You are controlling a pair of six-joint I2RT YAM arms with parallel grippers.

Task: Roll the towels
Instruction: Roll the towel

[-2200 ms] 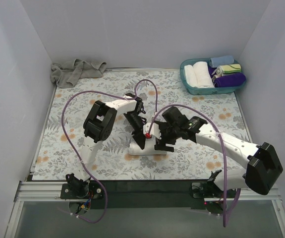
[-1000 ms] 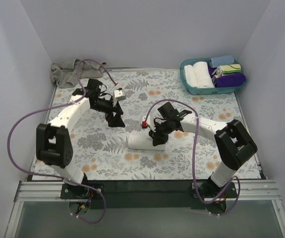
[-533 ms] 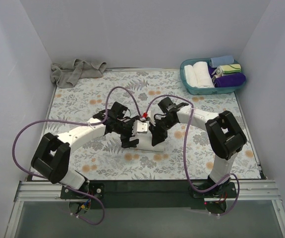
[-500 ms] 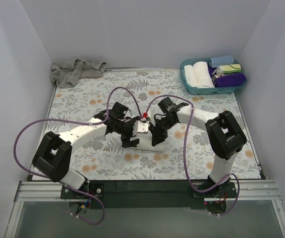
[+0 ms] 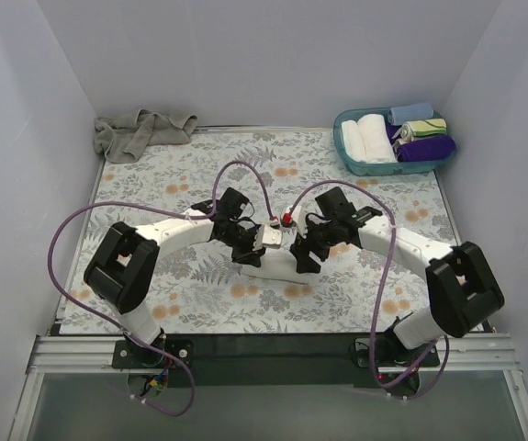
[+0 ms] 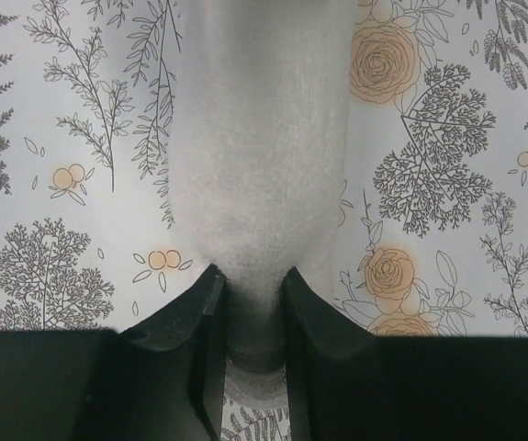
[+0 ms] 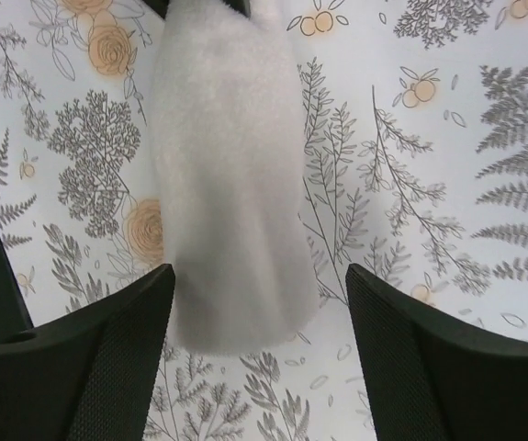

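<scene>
White towel point(image 6: 259, 138): matt, nubby terry cloth. Table cover point(image 6: 447, 184): smooth printed sheet, possibly vinyl. Left gripper point(image 6: 250, 276): smooth, matt black plastic. Right gripper point(image 7: 259, 276): matt black, fine mesh-like texture. Basket point(image 5: 383, 169): smooth plastic

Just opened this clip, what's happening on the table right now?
Both arms are at a rolled white towel lying mid-table. The left gripper is pinched shut on one end of it; the right gripper is open, its fingers straddling the other end. A grey towel lies crumpled, unrolled, in the far left corner, and the teal basket at far right holds several rolled towels.
</scene>
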